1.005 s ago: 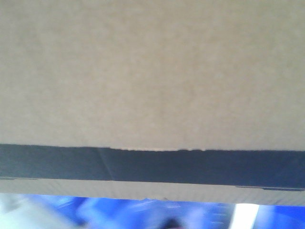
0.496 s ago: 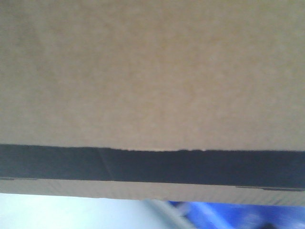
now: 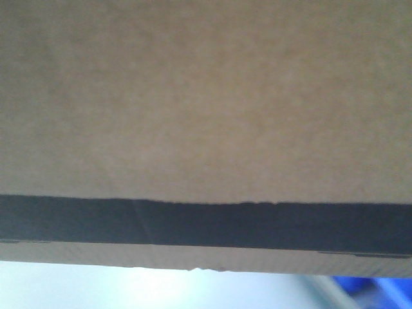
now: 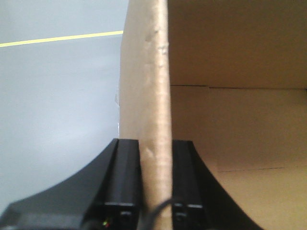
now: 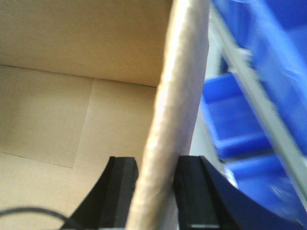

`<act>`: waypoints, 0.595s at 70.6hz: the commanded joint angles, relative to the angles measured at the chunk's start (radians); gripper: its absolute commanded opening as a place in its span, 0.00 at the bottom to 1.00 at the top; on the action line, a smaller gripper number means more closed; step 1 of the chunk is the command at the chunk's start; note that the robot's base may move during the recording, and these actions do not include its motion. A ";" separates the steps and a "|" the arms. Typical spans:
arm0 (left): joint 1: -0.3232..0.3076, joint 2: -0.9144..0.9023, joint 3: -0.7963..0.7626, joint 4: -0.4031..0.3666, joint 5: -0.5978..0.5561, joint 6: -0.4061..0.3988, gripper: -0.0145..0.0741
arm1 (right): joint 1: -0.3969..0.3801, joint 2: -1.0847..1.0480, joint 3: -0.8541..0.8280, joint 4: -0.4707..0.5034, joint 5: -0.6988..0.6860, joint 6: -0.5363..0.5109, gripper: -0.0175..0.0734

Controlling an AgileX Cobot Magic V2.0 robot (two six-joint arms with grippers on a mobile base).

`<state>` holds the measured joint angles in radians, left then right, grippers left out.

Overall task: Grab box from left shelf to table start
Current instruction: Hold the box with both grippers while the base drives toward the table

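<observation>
Below the large brown corrugated cardboard box [image 3: 206, 96], the blue backdrop has slid off to the right and a pale white floor [image 3: 129, 286] now shows instead. The left hand [image 4: 154, 148] is clenched on the box's left wall and the right hand [image 5: 156, 165] on its right wall. The box hangs between them, its long axis running arm to arm. The blue-binned shelf with a grey metal rail [image 5: 249, 91] lies just outside the right hand. The floor lies ahead and below, so turning on with the box likely follows.
</observation>
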<state>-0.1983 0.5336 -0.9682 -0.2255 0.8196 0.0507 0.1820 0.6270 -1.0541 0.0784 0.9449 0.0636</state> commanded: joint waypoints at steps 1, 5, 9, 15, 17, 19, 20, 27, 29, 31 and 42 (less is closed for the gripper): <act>-0.014 -0.005 -0.039 -0.206 -0.119 -0.006 0.05 | 0.005 0.002 -0.039 0.067 -0.150 -0.025 0.26; -0.014 -0.005 -0.039 -0.206 -0.119 -0.006 0.05 | 0.005 0.002 -0.039 0.067 -0.150 -0.025 0.26; -0.014 -0.005 -0.039 -0.206 -0.119 -0.006 0.05 | 0.005 0.002 -0.039 0.067 -0.150 -0.025 0.26; -0.014 -0.005 -0.039 -0.206 -0.119 -0.006 0.05 | 0.005 0.002 -0.039 0.067 -0.150 -0.025 0.26; -0.014 -0.005 -0.039 -0.206 -0.119 -0.006 0.05 | 0.005 0.002 -0.039 0.067 -0.150 -0.025 0.26; -0.014 -0.005 -0.039 -0.206 -0.119 -0.006 0.05 | 0.005 0.002 -0.039 0.067 -0.150 -0.025 0.26; -0.014 -0.005 -0.039 -0.206 -0.119 -0.006 0.05 | 0.005 0.002 -0.039 0.067 -0.150 -0.025 0.26; -0.014 -0.005 -0.039 -0.206 -0.119 -0.006 0.05 | 0.005 0.002 -0.039 0.067 -0.150 -0.025 0.26; -0.014 -0.005 -0.039 -0.206 -0.119 -0.006 0.05 | 0.005 0.002 -0.039 0.067 -0.150 -0.025 0.26; -0.014 -0.005 -0.039 -0.206 -0.119 -0.006 0.05 | 0.005 0.002 -0.039 0.067 -0.150 -0.025 0.26; -0.014 -0.005 -0.039 -0.206 -0.119 -0.006 0.05 | 0.005 0.002 -0.039 0.067 -0.150 -0.025 0.26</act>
<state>-0.1983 0.5336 -0.9682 -0.2255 0.8231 0.0507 0.1820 0.6270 -1.0541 0.0784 0.9449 0.0636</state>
